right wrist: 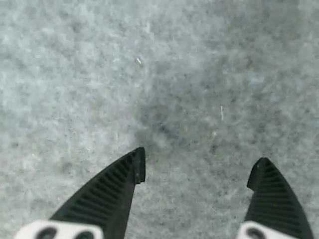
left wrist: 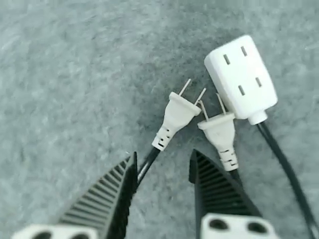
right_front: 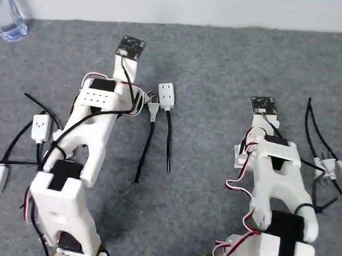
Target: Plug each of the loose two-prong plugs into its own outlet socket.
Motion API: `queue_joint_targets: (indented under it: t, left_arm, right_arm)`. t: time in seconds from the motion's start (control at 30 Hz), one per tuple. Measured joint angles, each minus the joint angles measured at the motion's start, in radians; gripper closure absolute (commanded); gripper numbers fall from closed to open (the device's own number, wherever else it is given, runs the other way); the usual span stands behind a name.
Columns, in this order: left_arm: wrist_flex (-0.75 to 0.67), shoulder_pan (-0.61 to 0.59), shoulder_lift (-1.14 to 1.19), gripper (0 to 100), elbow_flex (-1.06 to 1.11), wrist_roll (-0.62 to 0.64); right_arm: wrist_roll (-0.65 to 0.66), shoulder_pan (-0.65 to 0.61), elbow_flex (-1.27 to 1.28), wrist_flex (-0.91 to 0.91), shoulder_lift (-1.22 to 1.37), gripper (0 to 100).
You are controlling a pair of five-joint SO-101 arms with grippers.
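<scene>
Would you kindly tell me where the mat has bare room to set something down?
The mat is bare between the black cords and the right arm. It is crowded by the left gripper: two plugs, one outlet.

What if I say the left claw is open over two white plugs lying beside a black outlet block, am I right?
Not quite. The outlet block is white, not black; only its cord is black, as the left wrist view shows. The rest holds: the left claw is open over the two white plugs beside it.
</scene>
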Motion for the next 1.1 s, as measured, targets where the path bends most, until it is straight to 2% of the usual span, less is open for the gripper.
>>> queue_joint_targets:
  t: [0.43, 0.63, 0.8, 0.93, 1.1]
  left_arm:
    - [0.000, -0.044, 0.180, 85, -0.143, -0.385]
    - [0.003, -0.052, 0.308, 85, -0.275, -0.405]
    - [0.089, -0.051, 0.387, 85, -0.396, -0.416]
    - [0.193, -0.051, 0.454, 84, -0.526, -0.427]
    - [0.394, -0.058, 0.503, 83, -0.704, -0.430]
  right_arm:
    - [-0.003, 0.000, 0.000, 0.000, 0.000, 68.2]
    - [-0.003, 0.000, 0.000, 0.000, 0.000, 68.2]
    - [-0.003, 0.000, 0.000, 0.000, 0.000, 68.2]
    - [-0.003, 0.000, 0.000, 0.000, 0.000, 68.2]
    - [-0.003, 0.000, 0.000, 0.000, 0.000, 68.2]
